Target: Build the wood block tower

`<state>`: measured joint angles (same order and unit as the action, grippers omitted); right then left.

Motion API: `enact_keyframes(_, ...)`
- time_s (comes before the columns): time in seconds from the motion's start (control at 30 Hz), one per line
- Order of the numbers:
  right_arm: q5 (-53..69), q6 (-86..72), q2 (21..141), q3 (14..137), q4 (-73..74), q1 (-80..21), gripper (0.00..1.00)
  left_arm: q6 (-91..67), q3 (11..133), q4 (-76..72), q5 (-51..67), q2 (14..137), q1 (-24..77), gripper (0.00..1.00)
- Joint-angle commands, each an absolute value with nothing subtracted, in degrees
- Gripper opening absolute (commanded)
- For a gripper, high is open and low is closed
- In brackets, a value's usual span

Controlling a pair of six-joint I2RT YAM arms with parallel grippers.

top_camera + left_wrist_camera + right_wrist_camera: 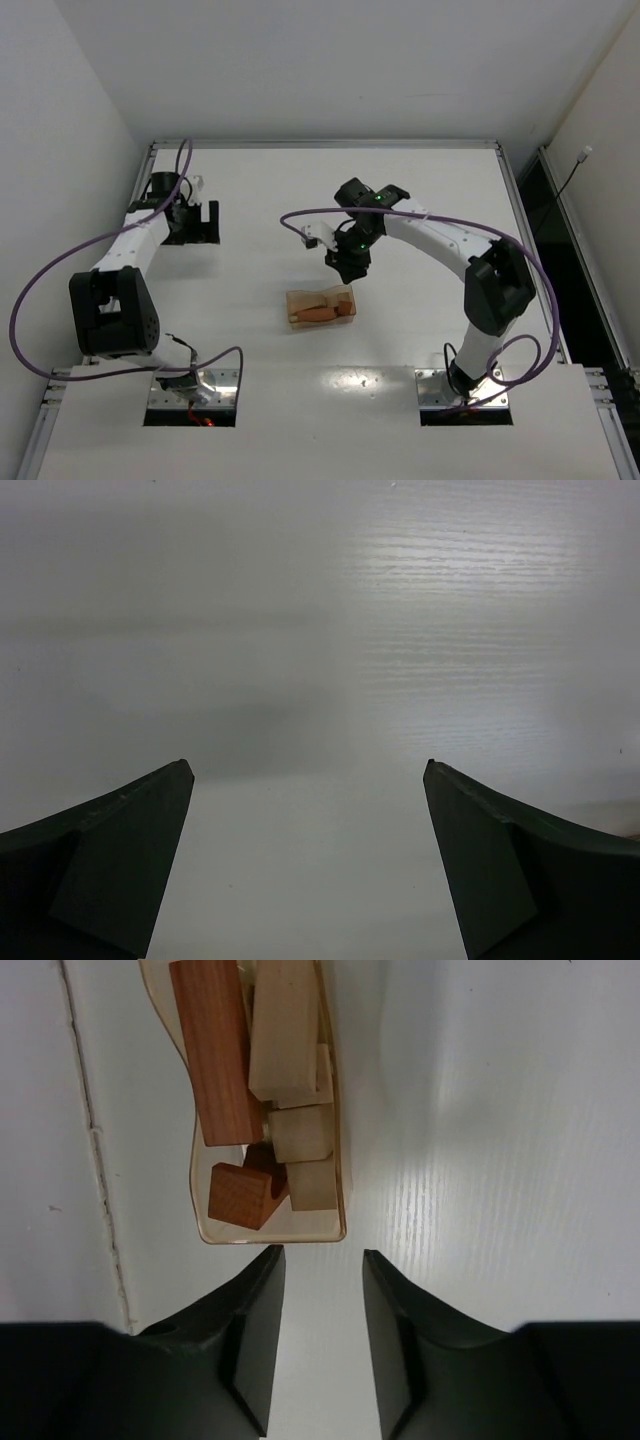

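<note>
Wood blocks (270,1090): all heaped in the orange tray (300,1236), at the centre of the top view and the upper middle of the right wrist view. None lies on the surface (480,1160).
Heap: a reddish bar (215,1050) and a pale bar (285,1020) lie side by side. Smaller pieces crowd the tray's lower end, touching and partly overlapping.
Tower: nothing stands yet, so the job looks to be at its very start.
Right gripper (320,1330): just below the tray's lower rim in its own view, fingers a narrow gap apart, nothing between them.
Left gripper (310,860): upper left of the top view, well apart from the tray, fingers spread wide over bare surface, empty.
Risk, opening: the right gap looks too tight for a block. Going in like this, the gripper would likely press on the heap rather than straddle a piece.
Risk, crowding: a finger pushed between touching pieces could jam, or lift a neighbour along.
Risk, tray: a fingertip catching the thin wall could drag or tip the light tray, spilling blocks.
Risk, grasp: a tilted piece such as the reddish wedge-like block (240,1195) may twist when clamped and be set down crooked, a poor base.
</note>
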<state>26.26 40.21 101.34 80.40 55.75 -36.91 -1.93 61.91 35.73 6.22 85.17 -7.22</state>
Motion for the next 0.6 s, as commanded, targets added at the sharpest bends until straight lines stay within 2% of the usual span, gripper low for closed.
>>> enact_keyframes(0.0,28.75,42.28,100.9,81.47,55.81,-38.58,0.36,-1.41,65.04,35.77,6.68,85.43,-7.65,1.0)
enact_keyframes(0.23,26.37,42.28,103.0,79.54,52.29,-39.73,0.4,-1.41,66.88,36.83,7.2,87.28,-7.65,1.0)
enact_keyframes(0.57,25.31,42.28,107.05,80.77,50.54,-39.73,0.4,-0.88,67.94,36.83,7.21,88.51,-7.65,1.0)
